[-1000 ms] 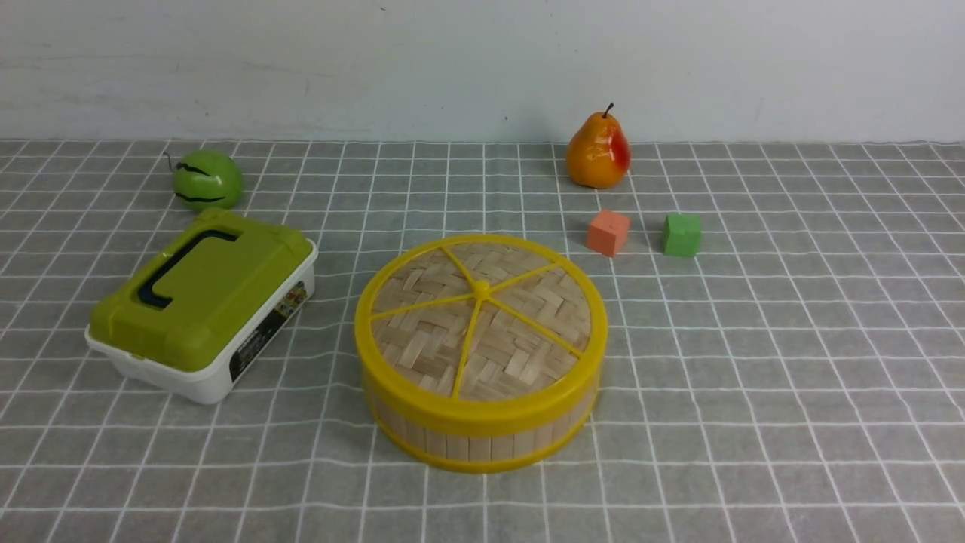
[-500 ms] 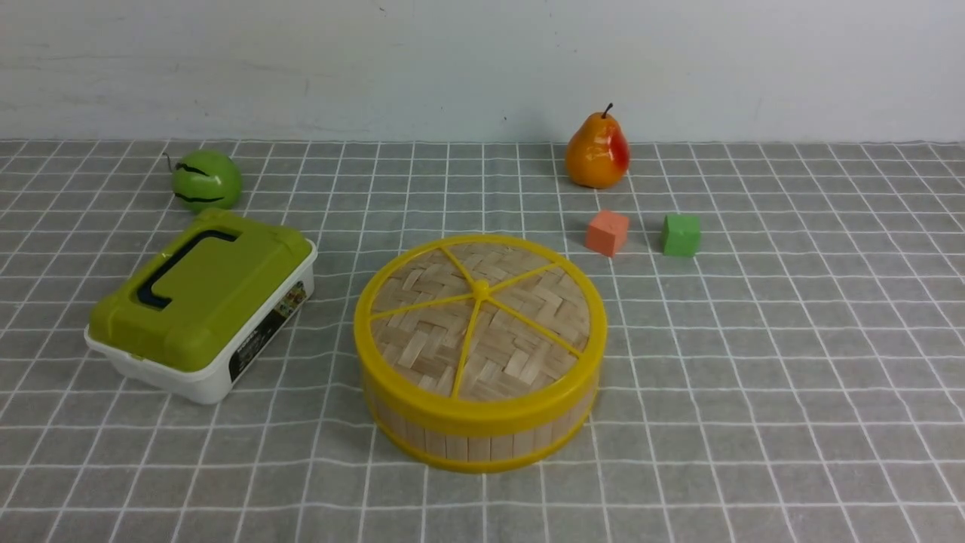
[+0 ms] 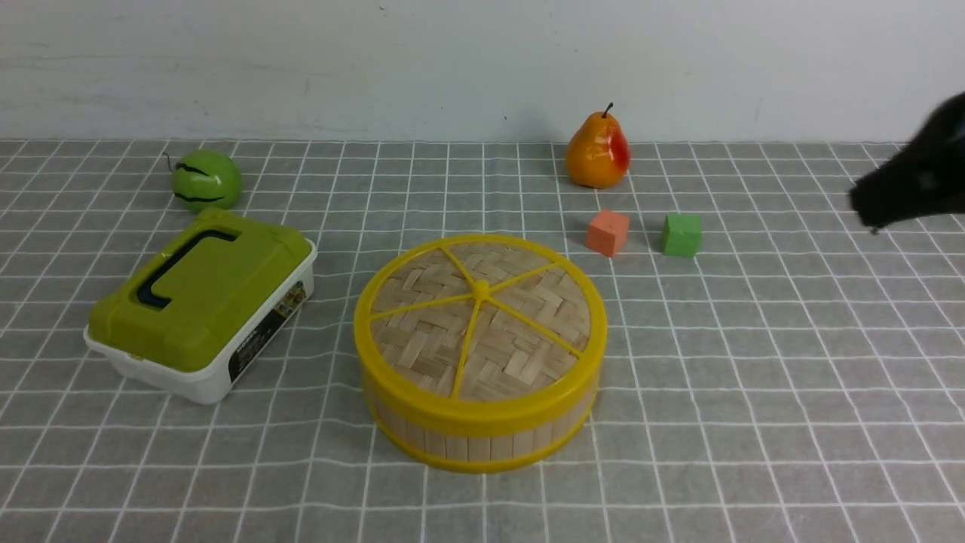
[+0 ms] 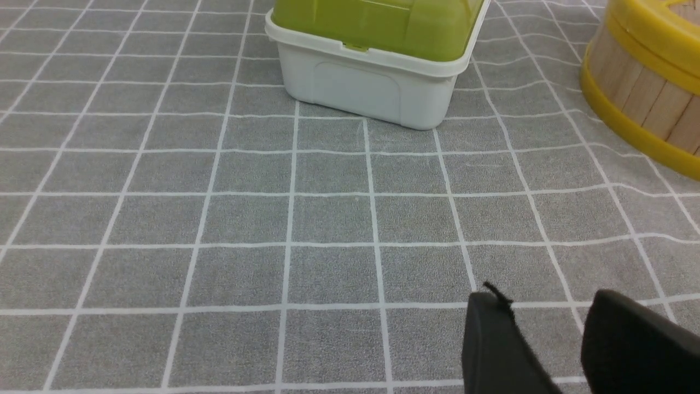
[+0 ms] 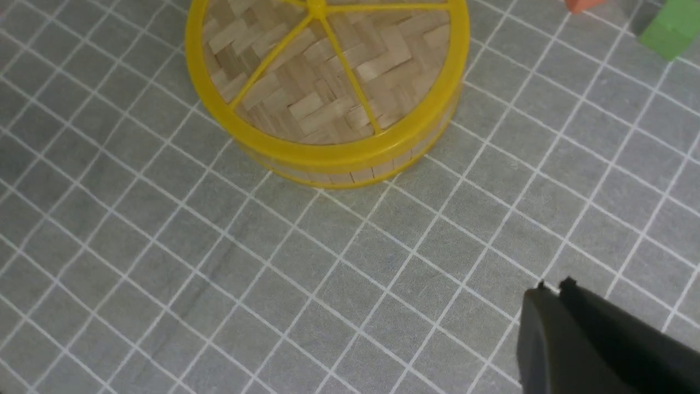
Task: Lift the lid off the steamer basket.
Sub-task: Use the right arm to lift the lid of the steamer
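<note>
At the right edge of the front view, the right pincer (image 3: 874, 207) hangs dark and blurred above the grey checked cloth (image 3: 754, 377); its own wrist view shows the two fingers pressed together with nothing between them, so it is closed and empty; to its left, well apart from it and farther from the robot, the steamer basket (image 3: 467, 445) sits upright on the cloth; the lid (image 3: 497, 332) lies flat on the basket's top rim, seated all round and untouched; nearer this pincer on the same side stand a green cube (image 3: 681, 234) and, just past it, an orange cube (image 3: 608, 232), with a pear (image 3: 598, 151) behind them by the wall; the left pincer (image 4: 544, 301), seen only in its own wrist view, has its fingers apart with bare cloth in the gap, open and holding nothing; ahead of it stands a white box with a green top (image 4: 372, 82), with the basket's slatted wall to the box's right; a green round fruit (image 3: 206, 179) rests beyond the box.
</note>
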`<control>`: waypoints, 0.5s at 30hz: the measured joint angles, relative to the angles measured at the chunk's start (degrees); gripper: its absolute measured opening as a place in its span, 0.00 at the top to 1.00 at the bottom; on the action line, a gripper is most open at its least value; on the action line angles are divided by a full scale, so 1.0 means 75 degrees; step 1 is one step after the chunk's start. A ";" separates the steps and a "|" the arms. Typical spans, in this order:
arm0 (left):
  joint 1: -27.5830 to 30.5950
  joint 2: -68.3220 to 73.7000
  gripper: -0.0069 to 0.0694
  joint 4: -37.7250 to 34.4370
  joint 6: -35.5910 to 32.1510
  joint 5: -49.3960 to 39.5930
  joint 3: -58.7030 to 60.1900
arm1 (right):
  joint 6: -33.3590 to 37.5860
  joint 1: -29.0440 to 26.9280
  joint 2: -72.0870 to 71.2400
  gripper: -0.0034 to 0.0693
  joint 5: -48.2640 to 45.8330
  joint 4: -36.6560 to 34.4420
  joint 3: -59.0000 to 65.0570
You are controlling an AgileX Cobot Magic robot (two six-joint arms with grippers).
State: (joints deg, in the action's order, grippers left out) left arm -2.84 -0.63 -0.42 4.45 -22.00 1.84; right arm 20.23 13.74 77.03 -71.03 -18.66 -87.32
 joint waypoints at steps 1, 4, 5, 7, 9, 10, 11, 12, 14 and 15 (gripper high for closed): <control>0.0000 0.0000 0.60 0.0000 0.0000 0.0000 0.0000 | -0.0194 0.0332 0.0288 0.95 0.0001 0.0293 -0.0151; 0.0000 0.0000 0.60 0.0000 0.0000 0.0000 0.0000 | -0.0785 0.1491 0.1194 0.95 0.0008 0.1364 -0.0754; 0.0000 0.0000 0.60 0.0000 0.0000 0.0000 0.0000 | -0.0859 0.1610 0.1321 0.95 0.0008 0.1474 -0.0794; 0.0000 0.0000 0.60 0.0000 0.0000 0.0000 0.0000 | -0.1130 0.2071 0.1902 0.94 0.0064 0.1853 -0.1227; 0.0000 0.0000 0.60 0.0000 0.0000 0.0000 0.0000 | -0.1373 0.2570 0.2829 0.89 0.0175 0.2107 -0.1922; 0.0000 0.0000 0.60 0.0000 0.0000 0.0000 0.0000 | -0.1387 0.2673 0.3097 0.87 0.0185 0.2126 -0.2086; 0.0000 0.0000 0.60 0.0000 0.0000 0.0000 0.0000 | -0.1411 0.2781 0.3432 0.84 0.0194 0.2145 -0.2369; 0.0000 0.0000 0.60 0.0000 0.0000 0.0000 0.0000 | -0.1427 0.2837 0.3697 0.81 0.0194 0.2144 -0.2600; 0.0000 0.0000 0.60 0.0000 0.0000 0.0000 0.0000 | -0.1563 0.2981 0.4339 0.70 0.0211 0.2144 -0.3261; 0.0000 0.0000 0.60 0.0000 0.0000 0.0000 0.0000 | -0.1657 0.3014 0.4587 0.65 0.0211 0.2144 -0.3441</control>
State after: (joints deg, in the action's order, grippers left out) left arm -2.84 -0.63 -0.42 4.45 -22.00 1.84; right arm 7.80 36.35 111.43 -69.45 -2.58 -113.12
